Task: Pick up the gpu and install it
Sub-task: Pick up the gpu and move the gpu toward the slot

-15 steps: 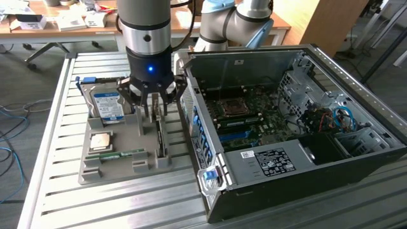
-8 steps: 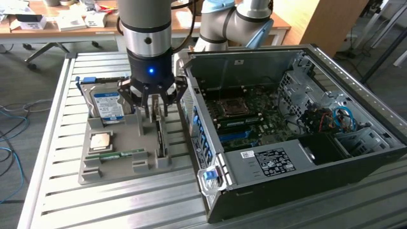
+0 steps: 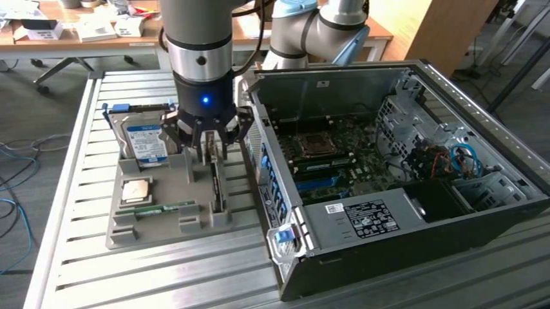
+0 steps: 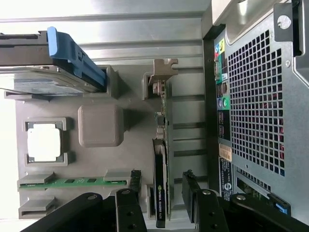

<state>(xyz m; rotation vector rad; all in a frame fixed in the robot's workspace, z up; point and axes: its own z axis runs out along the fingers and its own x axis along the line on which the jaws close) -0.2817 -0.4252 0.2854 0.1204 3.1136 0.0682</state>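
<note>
The gpu (image 3: pixel 216 188) (image 4: pixel 161 164) is a thin, dark, flat card with a silvery metal bracket at one end. It stands on its long edge in a slot of the grey plastic tray (image 3: pixel 159 232) (image 4: pixel 99 145). It is not in the computer yet.

The black gripper (image 3: pixel 210 153) (image 4: pixel 163 203) hangs right over the card. Its fingers (image 4: pixel 195 198) are open, one on each side of the card (the wrist view shows a little gap on both sides, so they are not squeezing it).

Other parts sit in the same tray. A silver hard drive with a blue label (image 3: pixel 146 138) (image 4: pixel 38 82) stands up in its slot, on the exterior view's left of the gpu. A small square silver chip (image 3: pixel 138 191) (image 4: pixel 44 145) lies flat in its own pocket. Near the chip, a thin green memory stick (image 3: pixel 159 208) (image 4: pixel 77 182) sits in a narrow slot.

Just beside the tray, on the exterior view's right, is a big dark metal computer case (image 3: pixel 344 84) (image 4: pixel 256 96). Its open side faces up and a green board shows inside. The tray and the case both rest on a silvery metal table with long slats (image 3: pixel 82 193).
</note>
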